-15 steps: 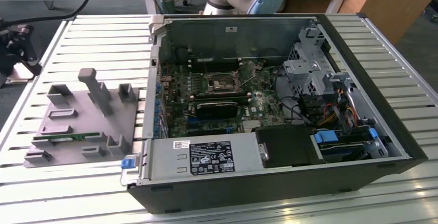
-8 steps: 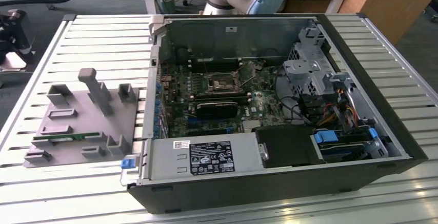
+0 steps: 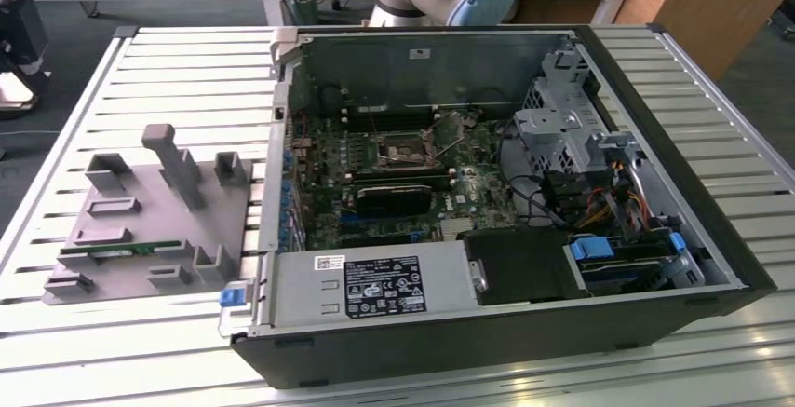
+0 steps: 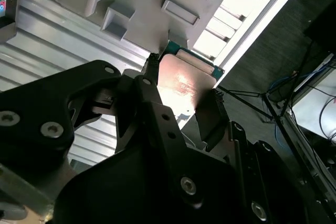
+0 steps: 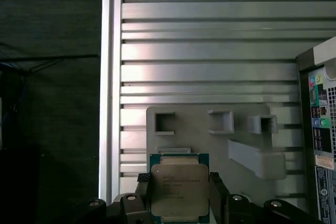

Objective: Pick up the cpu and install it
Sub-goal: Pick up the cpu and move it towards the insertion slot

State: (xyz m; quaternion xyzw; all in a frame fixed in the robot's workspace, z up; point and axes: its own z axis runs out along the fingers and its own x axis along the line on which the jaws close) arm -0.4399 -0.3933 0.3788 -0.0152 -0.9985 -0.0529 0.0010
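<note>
Gripper [image 5: 179,183] is pinched on the cpu [image 5: 178,190]. One finger [image 5: 218,192] sits on each of two opposite edges, lid up toward the first wrist camera. The second wrist view shows the same grip from the side. There the cpu [image 4: 186,82] sits square between the jaws, and I see no tilt.

Handling notes for you:
- It's light, thin and stiff, so weight won't make it sag or swing.
- The metal lid is smooth and the green rim is narrow, so there's not much to bite on. I'd expect it to slip or rotate if bumped.
- The underside contacts are the fragile part. Hold on the edges only, as it's gripped now, with nothing touching the bottom face.
- Don't squeeze harder than needed. The board edge can chip.

Position: the cpu hangs over the grey holder [image 5: 210,145] and looks clear of it, close to a shallow empty recess. The holder lies on the slatted table [image 5: 210,66].

Further out in the exterior view, the holder [image 3: 137,211] has a green stick [image 3: 118,250] in it. The open case [image 3: 497,346] is just beside it. The board [image 3: 372,193] is exposed and the socket [image 3: 404,153] is near its middle.
</note>
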